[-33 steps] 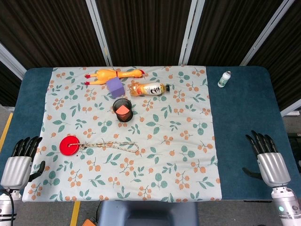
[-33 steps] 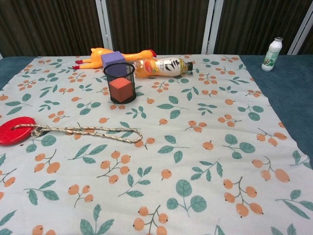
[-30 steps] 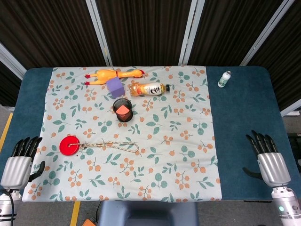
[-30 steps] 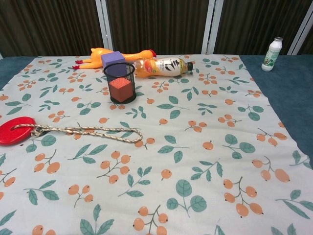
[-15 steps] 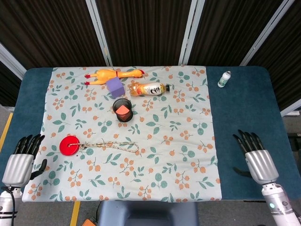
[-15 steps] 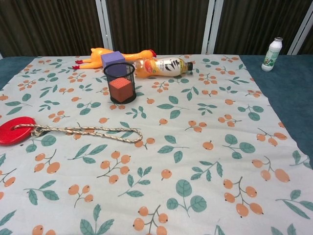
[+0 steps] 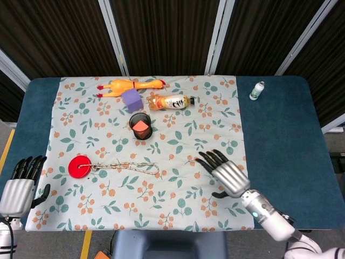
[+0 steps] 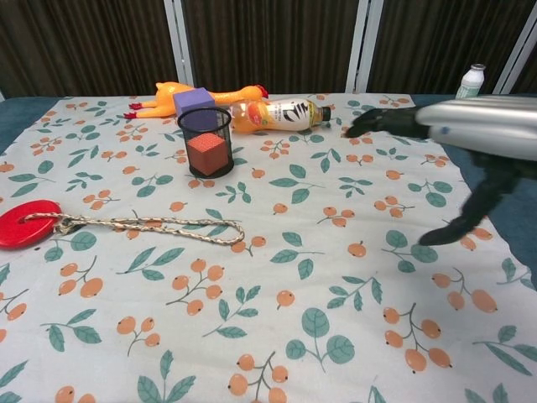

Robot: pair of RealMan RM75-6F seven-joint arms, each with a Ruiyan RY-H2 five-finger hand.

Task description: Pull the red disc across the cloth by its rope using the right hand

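Right hand hovers open over cloth; rope loop nearby, red disc far left. We risk snagging cloth (bunching) instead of rope.

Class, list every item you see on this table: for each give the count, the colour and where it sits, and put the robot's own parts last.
Cloth: one, pale with leaf and berry print, over the middle of the table.
Table: one, dark blue top.
Red disc: one, red, cloth's near left.
Rope: one, beige, running right from the disc.
Rubber chicken: one, yellow-orange, lying at the far edge.
Purple block: one, purple, beside the chicken.
Mesh cup: one, black, holding an orange cube.
Juice bottle: one, orange, lying on its side.
Small bottle: one, white, upright at far right.
Left hand: open, at the near left edge.
Right hand: open, over the cloth, right of the rope.
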